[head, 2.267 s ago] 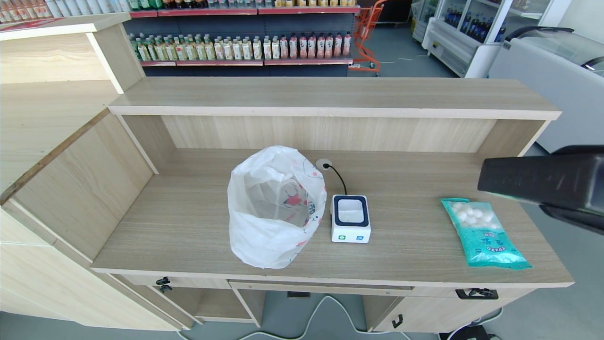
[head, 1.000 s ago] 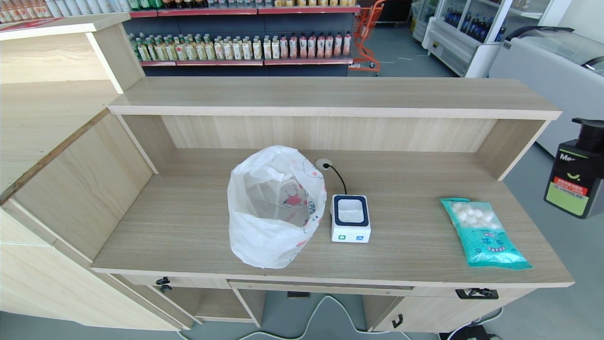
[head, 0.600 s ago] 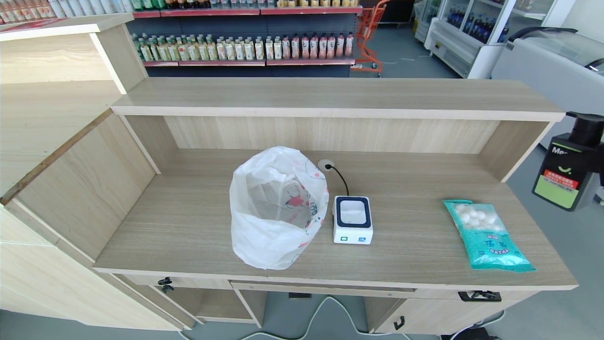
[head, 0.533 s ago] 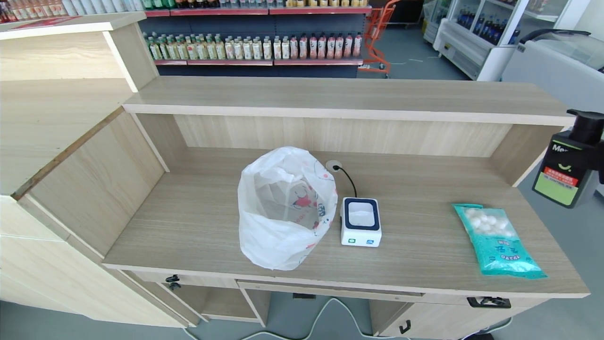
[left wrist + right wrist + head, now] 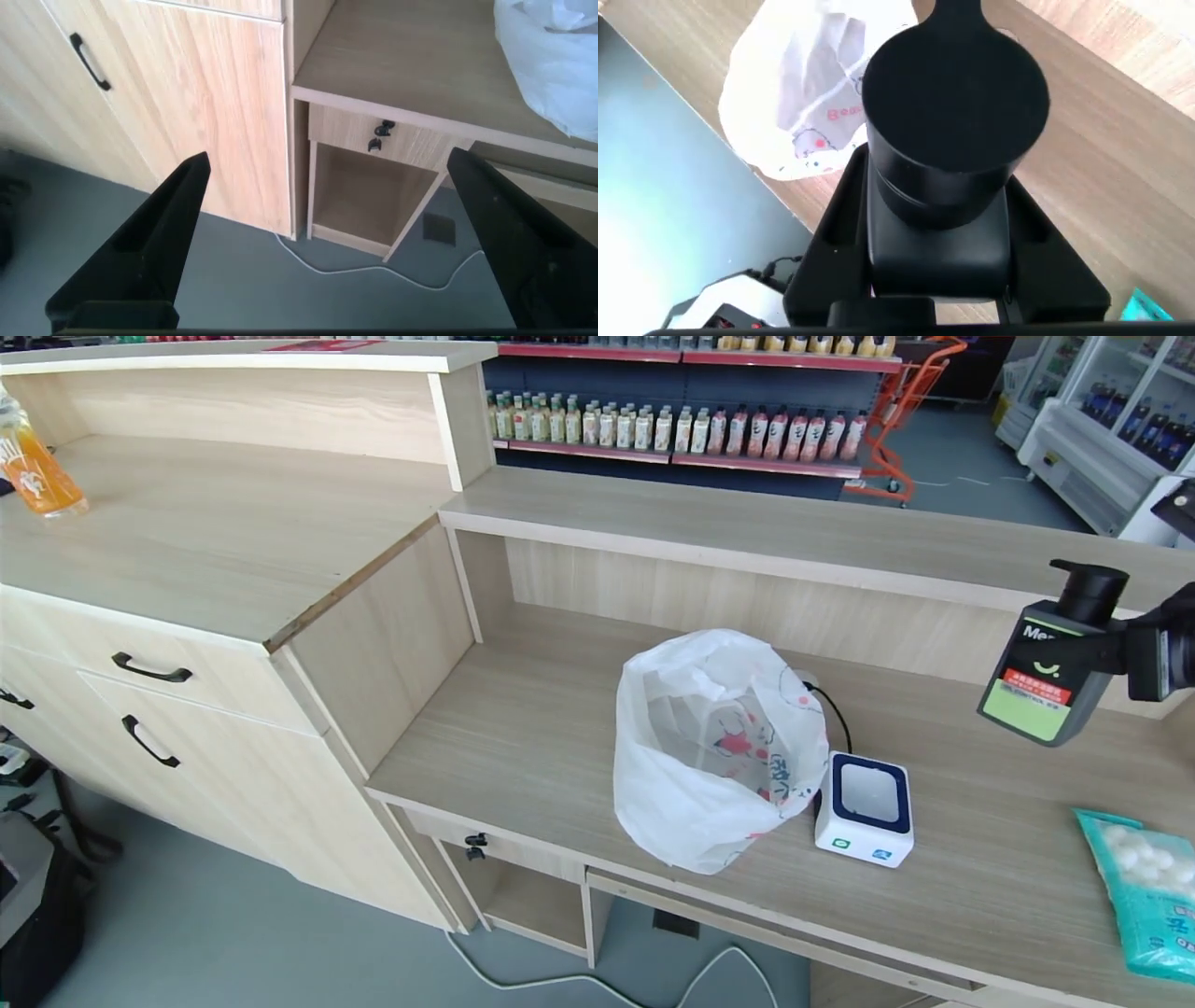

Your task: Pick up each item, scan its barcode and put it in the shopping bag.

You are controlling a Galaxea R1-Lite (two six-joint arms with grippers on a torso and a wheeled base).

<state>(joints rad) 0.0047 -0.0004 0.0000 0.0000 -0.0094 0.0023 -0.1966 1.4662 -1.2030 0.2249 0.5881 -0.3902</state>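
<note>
Bare desk [image 5: 523, 747] lies open between the left side panel [image 5: 392, 644] and the shopping bag [image 5: 719, 747], and again between the barcode scanner [image 5: 864, 807] and the snack packet [image 5: 1153, 896] at the right. The scanner stands just beside the bag's right flank. The raised ledge [image 5: 747, 537] walls the far side; a black pump bottle [image 5: 1046, 681] hangs above the desk's right part

A black pump bottle [image 5: 1055, 677] with a green label is held tilted in the air. An open white shopping bag [image 5: 714, 751] is stood just beside a white scanner [image 5: 865, 809]; a teal packet [image 5: 1150, 891] is laid flat farther right
</note>
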